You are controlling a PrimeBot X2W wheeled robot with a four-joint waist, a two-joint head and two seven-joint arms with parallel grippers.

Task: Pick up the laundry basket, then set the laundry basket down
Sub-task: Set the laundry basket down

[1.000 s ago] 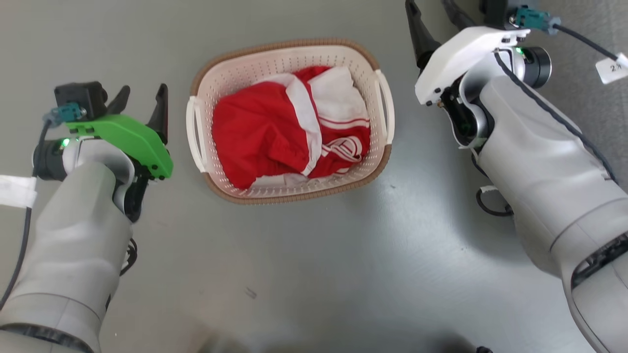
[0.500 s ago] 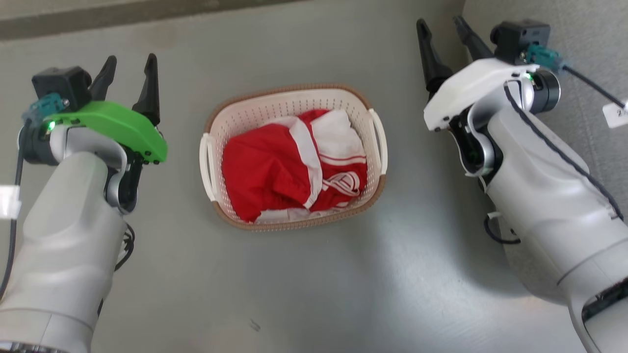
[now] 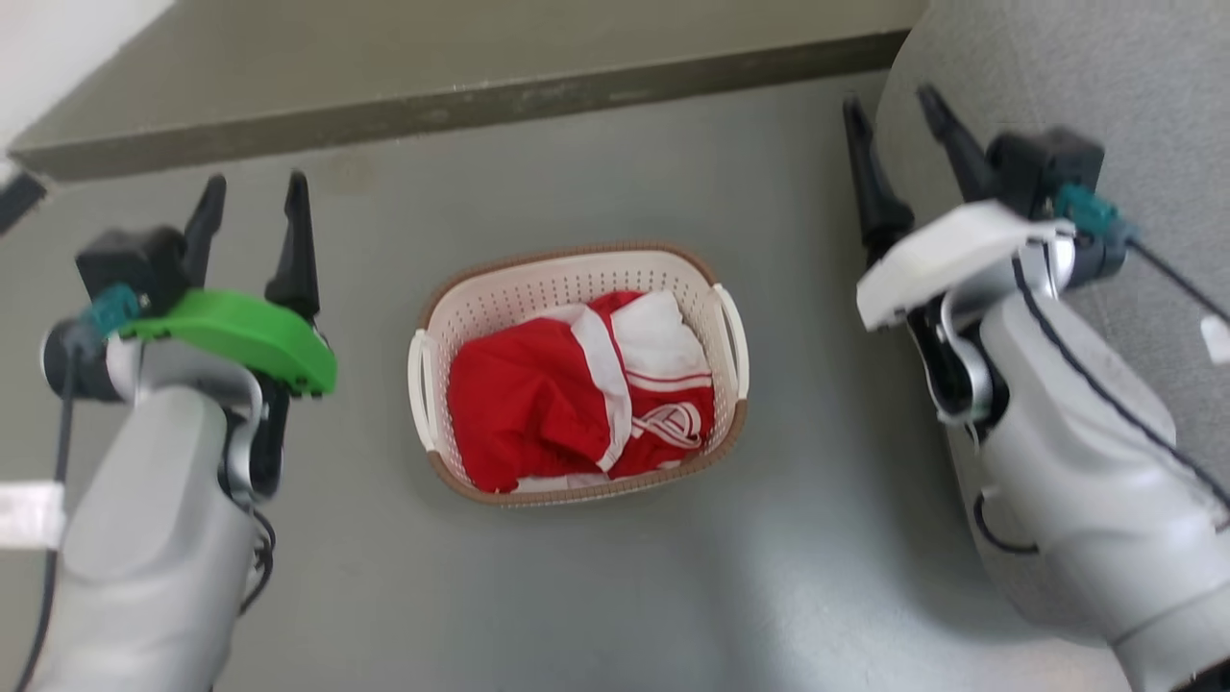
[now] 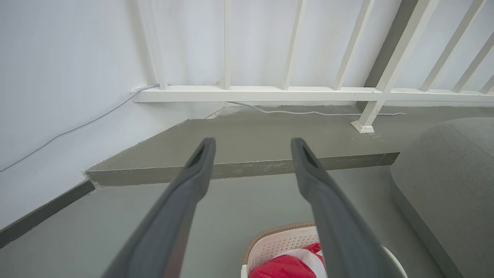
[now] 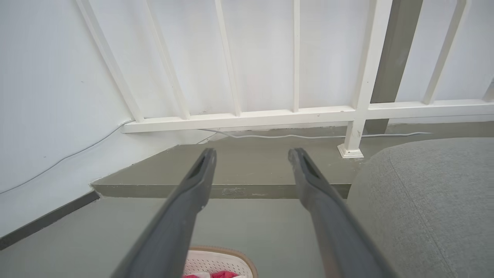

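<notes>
Basket [image 3: 567,285] on grey floor [image 3: 596,596], centre of head view, between the two arms, touching neither. Red-and-white clothing [image 3: 538,404] bunched inside. Brown rim, white handle on each short side. Green-shelled left gripper [image 3: 255,183] hangs left of basket, well apart, fingers spread, nothing between them. White-shelled right gripper [image 3: 889,98] hangs right of basket, also well apart, fingers spread, empty; in head view it overlaps edge of grey cushion [image 3: 1057,58]. Both grippers point toward raised step [image 3: 432,106] beyond basket. Left wrist view: basket end with red cloth at bottom, beside one finger. Right wrist view: basket rim at bottom edge between fingers. White railing [image 4: 270,92] and wall [image 4: 58,58] behind step, cable [image 4: 308,112] under railing.
</notes>
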